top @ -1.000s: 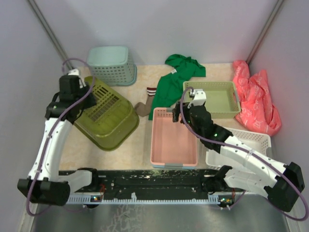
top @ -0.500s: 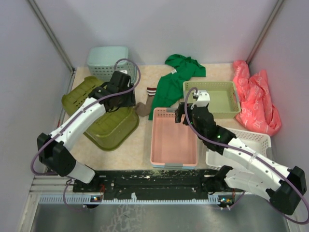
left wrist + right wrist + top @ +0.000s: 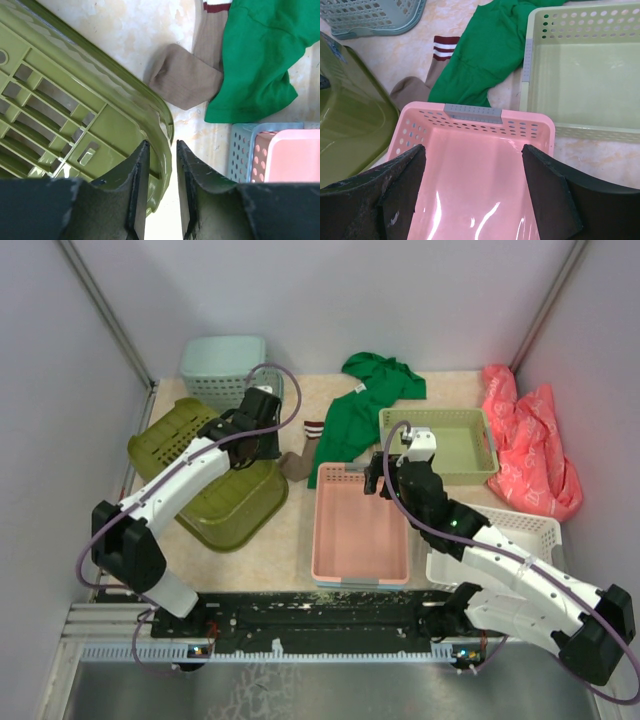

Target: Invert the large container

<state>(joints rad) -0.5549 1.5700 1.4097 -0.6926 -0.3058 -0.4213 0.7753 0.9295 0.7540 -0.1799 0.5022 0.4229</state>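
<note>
Left arm swung from the far-left edge of the olive basket (image 3: pixel 225 510) over to its right rim; right arm hasn't budged. Left gripper (image 3: pixel 162 150): jaws nearly together, rim lip running up between the tips, can't tell if it's actually pinched. Just ahead of those jaws is a brown sock (image 3: pixel 185 82), with a green shirt (image 3: pixel 255 55) past it to the right. Right gripper (image 3: pixel 472 150) gapes wide with nothing in it; pink tray (image 3: pixel 470 127) straight beneath, pale-green tray (image 3: pixel 585 65) ahead-right. Olive basket sits left of the right jaws: glossy, tilted, slotted face toward far left.
</note>
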